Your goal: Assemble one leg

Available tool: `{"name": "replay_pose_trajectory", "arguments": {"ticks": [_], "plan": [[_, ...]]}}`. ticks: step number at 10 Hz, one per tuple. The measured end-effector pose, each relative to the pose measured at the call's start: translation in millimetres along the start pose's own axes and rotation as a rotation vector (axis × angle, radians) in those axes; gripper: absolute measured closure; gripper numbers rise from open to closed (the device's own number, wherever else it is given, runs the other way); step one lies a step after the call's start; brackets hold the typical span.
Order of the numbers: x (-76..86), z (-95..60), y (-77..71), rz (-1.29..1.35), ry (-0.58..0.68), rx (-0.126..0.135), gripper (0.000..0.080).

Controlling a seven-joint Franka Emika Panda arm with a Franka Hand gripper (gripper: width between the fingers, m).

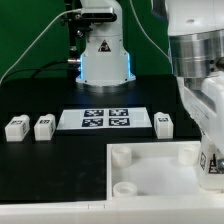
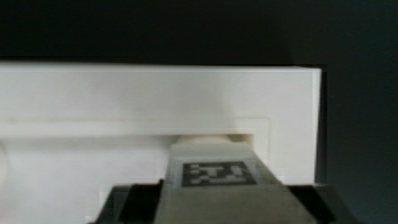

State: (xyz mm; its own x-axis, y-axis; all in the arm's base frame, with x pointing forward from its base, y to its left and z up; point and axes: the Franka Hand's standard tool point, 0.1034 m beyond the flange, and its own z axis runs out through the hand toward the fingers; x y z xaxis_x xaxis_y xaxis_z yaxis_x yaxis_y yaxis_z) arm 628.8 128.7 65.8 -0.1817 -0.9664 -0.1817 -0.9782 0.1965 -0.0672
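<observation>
My gripper (image 2: 217, 205) is shut on a white leg (image 2: 217, 172), whose marker tag faces the wrist camera between the dark fingers (image 2: 135, 203). The leg's far end points at a socket recess (image 2: 222, 135) near the edge of the large white tray-like piece (image 2: 125, 100). I cannot tell whether the leg touches the socket. In the exterior view the gripper (image 1: 208, 168) hangs over the tray-like piece's (image 1: 150, 165) right part, with the held leg (image 1: 212, 160) partly hidden by the hand. Three more legs lie on the table: two (image 1: 16, 127) (image 1: 43, 126) on the exterior view's left and one (image 1: 164, 123) right of centre.
The marker board (image 1: 107, 120) lies flat in the middle of the black table. The robot base (image 1: 103, 55) stands behind it, with cables running to the exterior view's left. A round corner socket (image 1: 122, 155) shows on the tray-like piece.
</observation>
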Motion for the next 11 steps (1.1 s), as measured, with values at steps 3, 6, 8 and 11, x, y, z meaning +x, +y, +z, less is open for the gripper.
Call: {"name": "replay_pose_trajectory", "arguments": {"ticks": [3,6,8,11], "plan": [[-0.4,0.6,0.9,0.017,-0.013,-0.002,0.0492],[3.5,1.8,2.1,-0.38,0.0,-0.007,0.0179],[7.8,1.5,1.1,-0.676,0.01,-0.012,0.0159],[9.4,1.2,0.4,-0.983,0.025,-0.019,0.015]]}}
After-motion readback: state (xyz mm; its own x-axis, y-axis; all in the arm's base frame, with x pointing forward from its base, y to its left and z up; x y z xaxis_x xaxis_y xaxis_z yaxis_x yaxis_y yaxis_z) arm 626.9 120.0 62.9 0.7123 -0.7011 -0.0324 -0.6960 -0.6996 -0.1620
